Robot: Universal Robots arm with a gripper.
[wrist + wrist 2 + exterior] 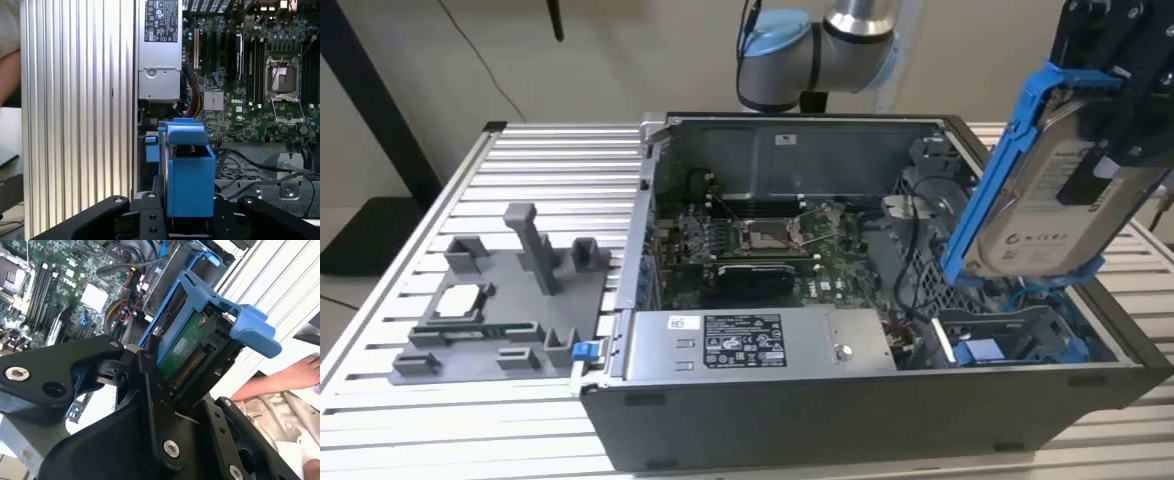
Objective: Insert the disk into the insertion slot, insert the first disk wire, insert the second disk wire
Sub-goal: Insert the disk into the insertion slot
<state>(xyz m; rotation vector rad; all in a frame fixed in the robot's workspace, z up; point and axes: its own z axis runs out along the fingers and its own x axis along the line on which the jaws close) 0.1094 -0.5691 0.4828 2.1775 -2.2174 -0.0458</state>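
Progress: 0 of 3 steps done, as far as the views show. The disk (pixel 1062 190) is not in the insertion slot (pixel 1003 338). It hangs in the air, held by the gripper (pixel 1118 140), which is clenched on it. In the second wrist view the black gripper (pixel 167 371) clamps one end of the disk (pixel 176 352), and the first wrist view shows the same grip (pixel 189 216).

Landmark is the power-supply box (pixel 747 345).
- Disk: well above the box and off toward the exterior view's right, clear of the computer case (pixel 854 425). It stands nearly on end, tilted, and touches nothing but the gripper.
- Insertion slot: just beside the box's end at the exterior view's right, low in the case. The grey cage has blue tabs and no disk in it.
- Loose dark cables (pixel 914 270): behind the box, near the cage. None reaches the disk, so I judge both wire steps not done.

Disk look: silver body with a white printed label facing the exterior camera, clipped in a bright blue carrier frame. Its green circuit-board side shows in the second wrist view, and the blue frame end (pixel 189 175) in the first wrist view.
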